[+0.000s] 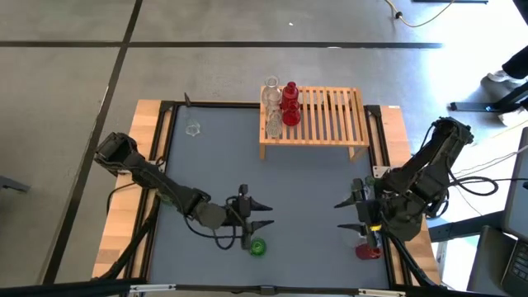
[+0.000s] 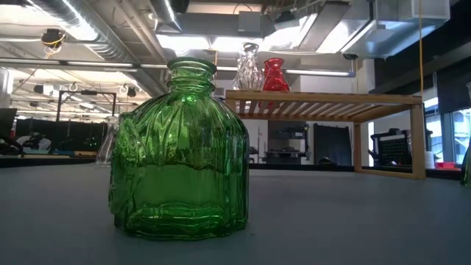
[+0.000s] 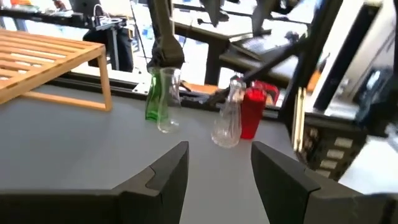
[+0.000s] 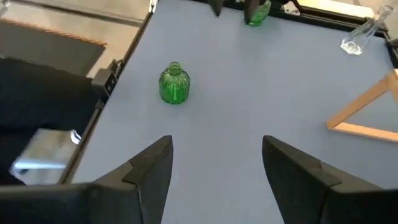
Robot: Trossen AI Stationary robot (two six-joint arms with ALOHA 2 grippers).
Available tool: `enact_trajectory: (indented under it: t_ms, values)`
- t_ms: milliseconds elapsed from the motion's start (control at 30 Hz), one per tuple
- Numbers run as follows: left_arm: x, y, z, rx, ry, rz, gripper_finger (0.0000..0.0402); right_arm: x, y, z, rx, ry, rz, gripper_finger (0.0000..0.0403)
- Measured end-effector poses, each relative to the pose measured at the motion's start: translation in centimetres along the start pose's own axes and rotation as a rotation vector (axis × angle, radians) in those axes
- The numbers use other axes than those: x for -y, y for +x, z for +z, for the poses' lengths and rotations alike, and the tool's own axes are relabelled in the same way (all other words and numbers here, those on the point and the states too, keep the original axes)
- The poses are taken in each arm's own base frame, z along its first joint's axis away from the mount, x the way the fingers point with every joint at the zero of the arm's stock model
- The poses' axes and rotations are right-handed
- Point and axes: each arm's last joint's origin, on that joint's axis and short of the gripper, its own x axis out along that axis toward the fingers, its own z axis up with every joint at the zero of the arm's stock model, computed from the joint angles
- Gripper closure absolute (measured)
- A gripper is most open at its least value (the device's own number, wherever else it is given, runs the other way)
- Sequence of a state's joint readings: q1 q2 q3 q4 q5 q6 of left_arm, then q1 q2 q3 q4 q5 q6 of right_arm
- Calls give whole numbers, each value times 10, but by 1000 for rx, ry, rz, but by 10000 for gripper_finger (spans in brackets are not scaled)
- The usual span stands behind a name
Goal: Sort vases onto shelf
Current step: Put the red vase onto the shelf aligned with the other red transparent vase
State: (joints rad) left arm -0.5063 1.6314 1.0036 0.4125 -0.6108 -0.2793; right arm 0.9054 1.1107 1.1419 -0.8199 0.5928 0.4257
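The shelf (image 1: 318, 115) stands at the table's far side; two clear vases (image 1: 271, 101) and two red vases (image 1: 290, 104) stand on its left end. A squat green vase (image 1: 257, 247) stands upright on the mat near the front edge, large in the low view (image 2: 180, 154). My left gripper (image 1: 262, 214) hovers open just beyond it, pointing right. My right gripper (image 1: 346, 216) is open, pointing left toward the green vase (image 4: 174, 83). A red vase (image 1: 369, 251) stands under the right arm, beside clear vases (image 3: 227, 121) and a slim green one (image 3: 151, 96).
A clear vase (image 1: 193, 129) stands on the mat at the far left, also seen in the right wrist view (image 4: 357, 40). Another green vase (image 4: 258, 12) stands near the left arm. Open mat (image 1: 309, 194) lies between the two grippers and the shelf.
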Motion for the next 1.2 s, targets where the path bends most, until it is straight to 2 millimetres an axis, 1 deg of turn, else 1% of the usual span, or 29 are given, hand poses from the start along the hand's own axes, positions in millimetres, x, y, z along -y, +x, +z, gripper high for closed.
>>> enact_trajectory:
  t_ms: [200,333,533,800,1200]
  values:
    - [-12,9,7,16,-109,39,234,-3,3,-1,-19,-50,20,172]
    - [-18,12,8,18,-156,59,234,-8,10,-11,-53,-99,25,172]
    - [-23,14,11,34,-188,73,234,-16,10,-23,-71,-146,46,172]
    - [-35,20,14,45,-217,109,234,-21,6,-24,-40,-160,35,172]
    - [-36,21,14,45,-217,111,234,-21,6,-24,-31,-154,32,172]
